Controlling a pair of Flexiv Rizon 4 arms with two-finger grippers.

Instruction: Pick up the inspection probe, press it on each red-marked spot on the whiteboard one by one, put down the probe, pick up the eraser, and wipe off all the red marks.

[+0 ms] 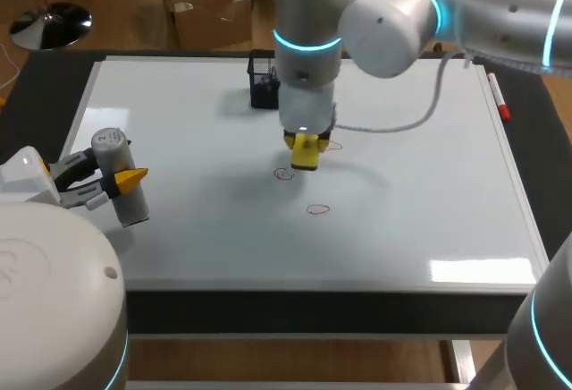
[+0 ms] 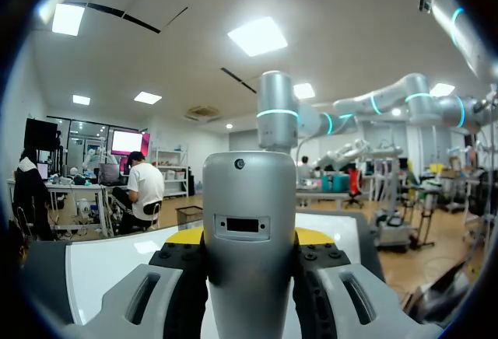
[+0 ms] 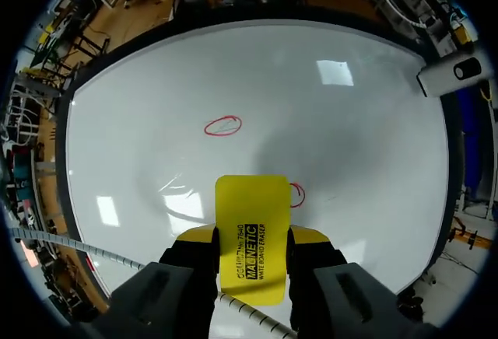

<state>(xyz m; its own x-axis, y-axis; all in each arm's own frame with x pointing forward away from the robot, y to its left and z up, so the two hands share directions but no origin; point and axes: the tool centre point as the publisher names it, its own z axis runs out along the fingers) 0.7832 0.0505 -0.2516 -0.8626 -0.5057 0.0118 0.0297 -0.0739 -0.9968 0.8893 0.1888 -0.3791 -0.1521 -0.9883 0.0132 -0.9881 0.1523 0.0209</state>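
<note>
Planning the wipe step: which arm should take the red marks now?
Right. The right gripper is shut on the eraser, just above the red marks mid-whiteboard. The left gripper holds the probe off at the board's left side.

Yellow eraser [image 3: 250, 234] with black print, red ring marks [image 3: 222, 126], white whiteboard [image 1: 179, 95], silver-grey probe [image 2: 249, 238], black holder [image 1: 263, 86]

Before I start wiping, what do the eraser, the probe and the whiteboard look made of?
Eraser: yellow and smooth, probably hard plastic, with printed black lettering; its wiping face is hidden. Probe: a grey cylinder with a soft satin sheen, either brushed metal or painted plastic; I cannot tell which. Whiteboard: a glossy white coated surface, mirroring the ceiling lights.
</note>
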